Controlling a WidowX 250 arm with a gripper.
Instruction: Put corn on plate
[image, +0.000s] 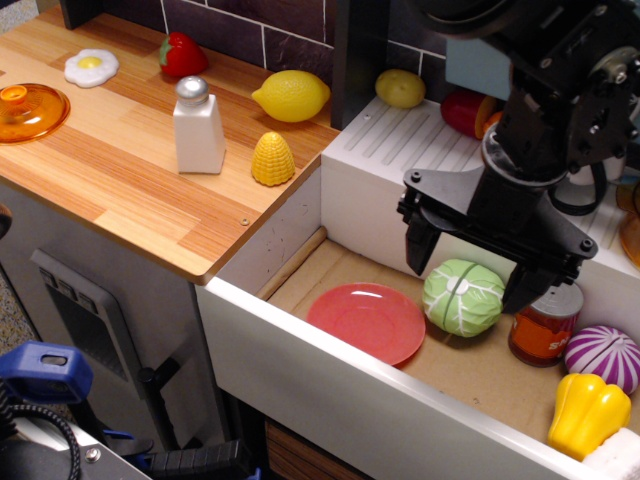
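corn (273, 159): top open | shaker (198, 127) just left | plate (366, 322): bare

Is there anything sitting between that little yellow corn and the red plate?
No object. In the only view, between the corn and the plate lie bare wooden countertop, then the sink's white wall.

arm: reaching down from upper right | end effector (472, 262): fingers spread, empty

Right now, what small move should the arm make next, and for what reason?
Probably lift and travel left toward the corn. The gripper hangs open and empty over the green cabbage in the sink, while the corn stands on the wooden counter beside the white shaker, and the plate holds nothing.
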